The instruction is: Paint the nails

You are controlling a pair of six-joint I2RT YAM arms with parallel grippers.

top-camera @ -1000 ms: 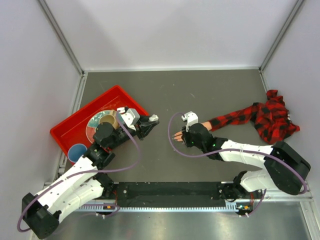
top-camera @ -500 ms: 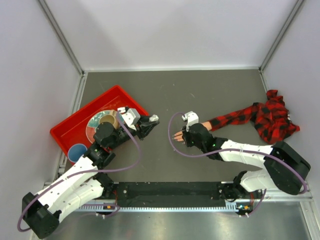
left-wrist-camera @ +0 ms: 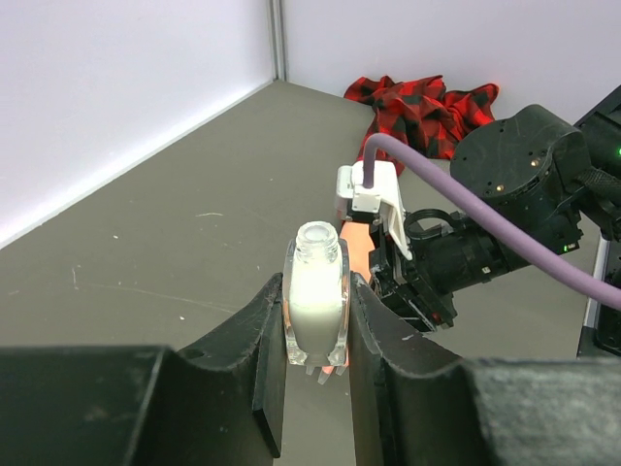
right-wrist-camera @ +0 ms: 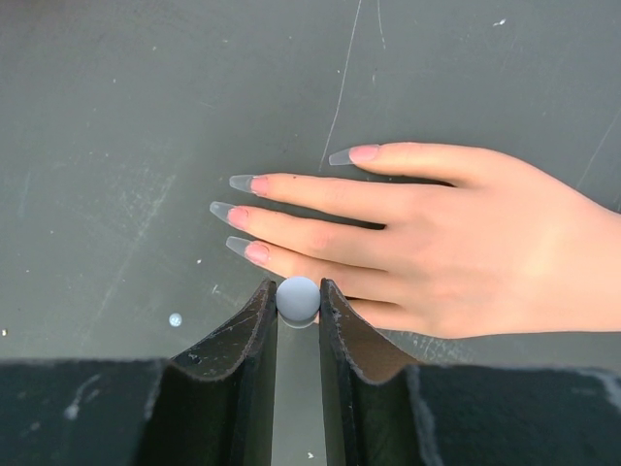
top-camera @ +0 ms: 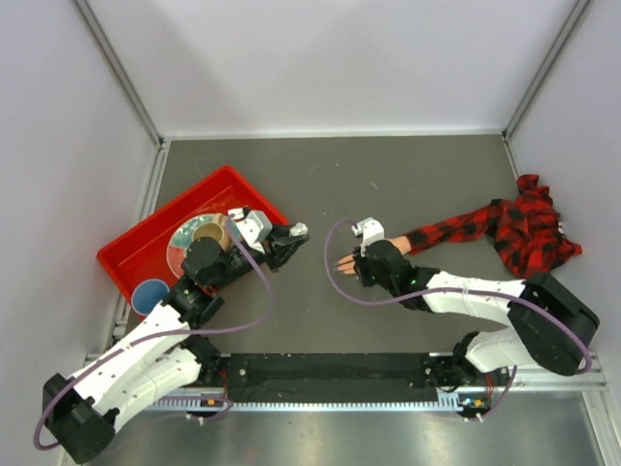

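The matte dark grey surface point(top-camera: 388, 175) is flat and marked with fine pale scratches. At its right edge the red-and-black plaid sleeve point(top-camera: 514, 228) lies in a crumpled cloth heap, with one narrow length running towards the middle. On the left sits a shallow rectangular red plastic tray point(top-camera: 160, 214). It holds a round plate with a brownish cup point(top-camera: 207, 233) on it, and a small blue cup point(top-camera: 148, 293) sits near the tray's near corner.

Near the middle of the surface the fake hand point(right-wrist-camera: 437, 248) lies flat, back upward. It is smooth and peach-coloured, and its slim fingers are slightly spread and point towards the left arm.

The left claw point(left-wrist-camera: 315, 330) is closed on a small clear glass bottle point(left-wrist-camera: 315, 301), its black fingers pressing the two flat sides. The bottle stands upright, is filled with milky white liquid, and has a threaded neck with no cap on it.

The right claw point(right-wrist-camera: 298, 311) hangs just over the lowest finger of the fake hand. Its fingers are nearly together and pinch a small round pale grey knob point(right-wrist-camera: 298, 298). Whatever hangs below the knob is hidden.

The nails point(right-wrist-camera: 225, 212) are long, tapered and translucent grey at the tips, pink near the base. Four show in the right wrist view, all lying close to the surface.
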